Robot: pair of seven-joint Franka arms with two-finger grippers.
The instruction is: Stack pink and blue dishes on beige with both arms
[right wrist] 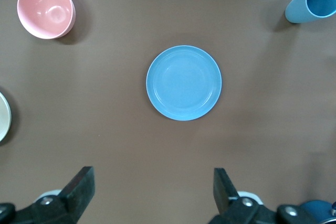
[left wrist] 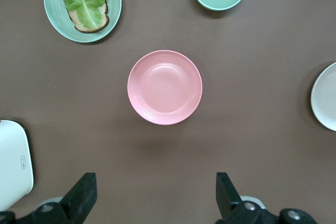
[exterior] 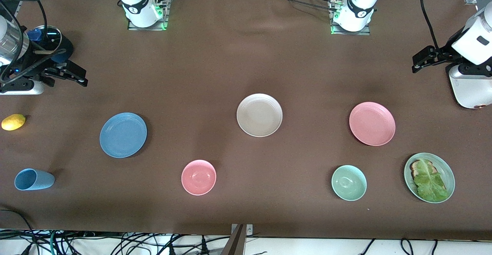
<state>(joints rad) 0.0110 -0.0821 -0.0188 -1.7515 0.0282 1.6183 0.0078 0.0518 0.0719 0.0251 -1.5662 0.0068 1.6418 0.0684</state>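
The beige plate [exterior: 259, 115] lies mid-table. The pink plate [exterior: 372, 123] lies toward the left arm's end and the blue plate [exterior: 123, 134] toward the right arm's end; all three are apart. My left gripper [exterior: 423, 60] hangs open and empty over bare table at its end. In the left wrist view its fingers [left wrist: 84, 192] are spread wide, short of the pink plate [left wrist: 164, 87]. My right gripper [exterior: 75, 74] hangs open and empty over bare table at its end. In the right wrist view, the gripper [right wrist: 154, 174] is short of the blue plate [right wrist: 184, 82].
Nearer the front camera lie a pink bowl [exterior: 198, 177], a green bowl [exterior: 349, 182] and a green plate [exterior: 450, 174] with lettuce and toast. A blue cup [exterior: 34, 179] lies on its side, and a lemon [exterior: 13, 122] sits at the right arm's end.
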